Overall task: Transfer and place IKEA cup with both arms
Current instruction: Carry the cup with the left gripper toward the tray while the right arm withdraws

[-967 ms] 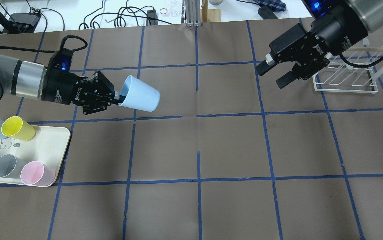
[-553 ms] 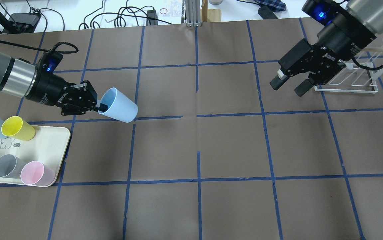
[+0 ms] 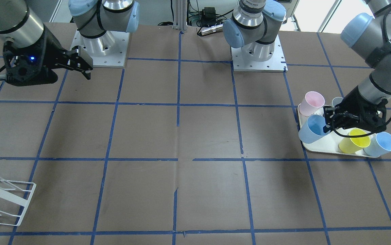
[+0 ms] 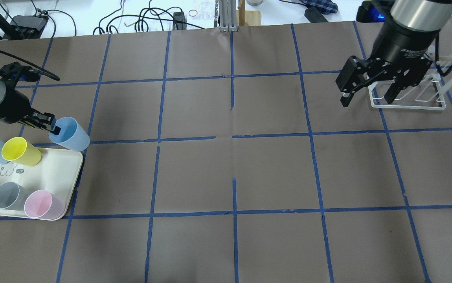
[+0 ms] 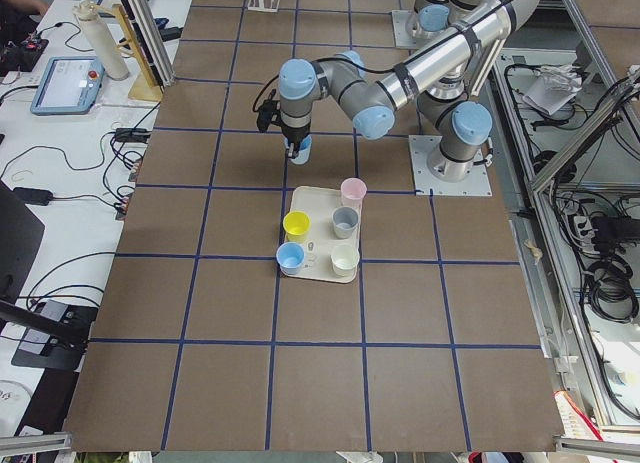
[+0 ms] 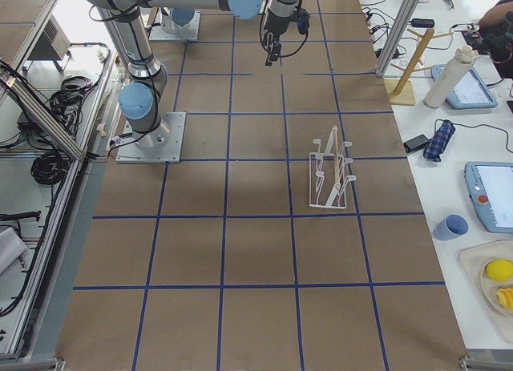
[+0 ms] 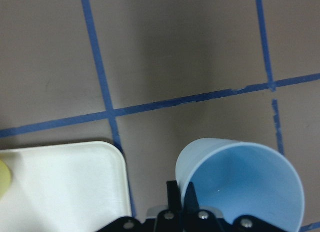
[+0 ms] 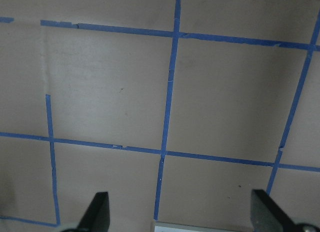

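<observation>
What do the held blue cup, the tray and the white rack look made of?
IKEA cup: probably plastic, satin; even light blue, thin smooth wall, soft sheen inside. Tray: cream, matte, rounded moulded rim; plastic or fibre composite, cannot tell. Rack: thin white rods, likely coated metal wire.

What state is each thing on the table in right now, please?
IKEA cup: gripped at its rim, mouth up, beside the tray.
left gripper: shut on the IKEA cup.
right gripper: open, empty.
tray: holding five upright cups.
rack: empty.
</observation>
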Controlling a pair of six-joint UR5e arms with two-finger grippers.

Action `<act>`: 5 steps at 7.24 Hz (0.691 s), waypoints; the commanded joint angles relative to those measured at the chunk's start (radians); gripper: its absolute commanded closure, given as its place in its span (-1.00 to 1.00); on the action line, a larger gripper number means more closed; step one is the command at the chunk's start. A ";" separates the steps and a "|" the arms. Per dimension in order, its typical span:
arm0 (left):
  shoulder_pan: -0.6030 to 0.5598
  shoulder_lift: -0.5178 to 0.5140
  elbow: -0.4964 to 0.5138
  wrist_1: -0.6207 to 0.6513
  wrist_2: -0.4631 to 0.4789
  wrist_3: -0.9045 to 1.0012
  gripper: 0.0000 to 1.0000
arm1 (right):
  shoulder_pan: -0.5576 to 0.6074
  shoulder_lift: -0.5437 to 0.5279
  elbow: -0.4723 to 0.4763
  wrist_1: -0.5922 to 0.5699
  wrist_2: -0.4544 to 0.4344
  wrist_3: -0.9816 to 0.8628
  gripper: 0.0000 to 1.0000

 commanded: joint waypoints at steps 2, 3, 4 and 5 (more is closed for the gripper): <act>0.072 -0.115 -0.008 0.142 -0.029 0.151 1.00 | 0.132 0.003 0.026 -0.255 -0.023 0.178 -1.00; 0.101 -0.122 -0.008 0.143 -0.033 0.174 1.00 | 0.132 0.003 0.027 -0.333 -0.024 0.169 -1.00; 0.114 -0.127 -0.019 0.143 -0.033 0.179 1.00 | 0.132 -0.006 0.027 -0.338 -0.021 0.167 -1.00; 0.115 -0.129 -0.033 0.144 -0.029 0.179 1.00 | 0.132 -0.007 0.020 -0.345 -0.013 0.163 -1.00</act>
